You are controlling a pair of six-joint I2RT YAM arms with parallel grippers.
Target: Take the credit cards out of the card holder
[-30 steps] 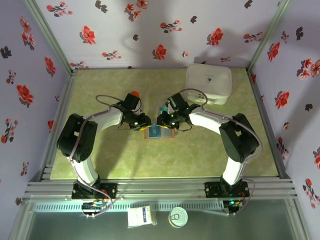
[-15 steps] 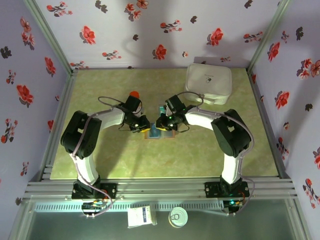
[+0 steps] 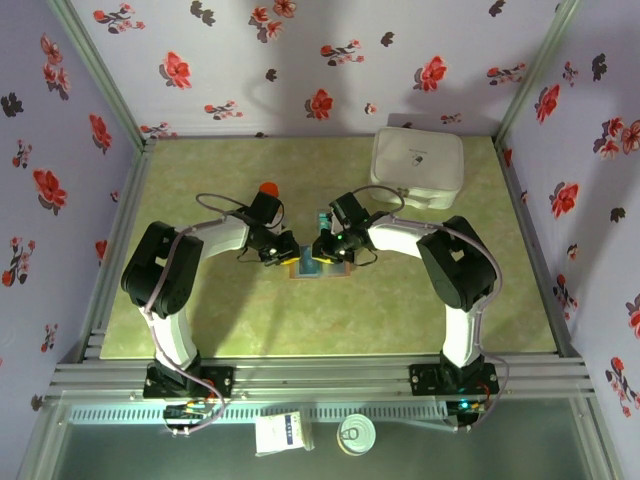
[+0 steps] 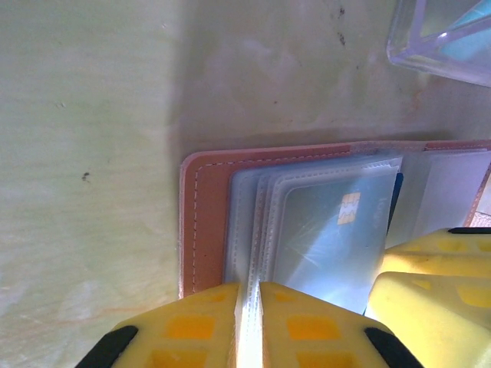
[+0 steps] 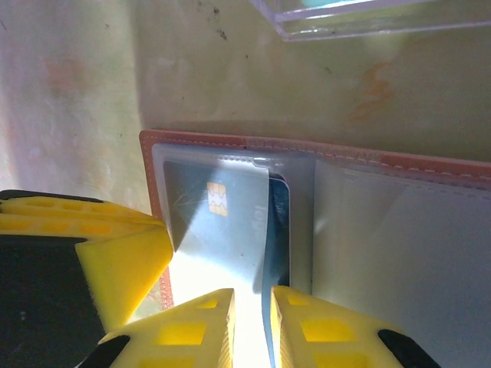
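left end effector (image 4: 248,295) nearly shut, pinching the clear sleeve pages of the tan-brown folding leather card holder (image 4: 203,222); reads as an anchor so it can't slide. right end effector (image 5: 253,300) nearly shut on the edge of a teal-blue chip credit card (image 5: 219,230) in that holder, likely to pull it. Holder lies open on the green counter (image 3: 250,320), clear plastic tray (image 5: 368,19) just beyond it. Wrist views give the pinch detail; top view adds the white rounded box (image 3: 417,165), well beyond the holder.

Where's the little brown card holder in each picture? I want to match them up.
Top external: the card holder lies near the middle of the green table.
Left wrist: it runs from the centre to the right edge, with its brown cover on the left.
Right wrist: it fills the middle and right, with its brown edge along the top.
Shared landmark: the card with the gold chip, seen in both wrist views.
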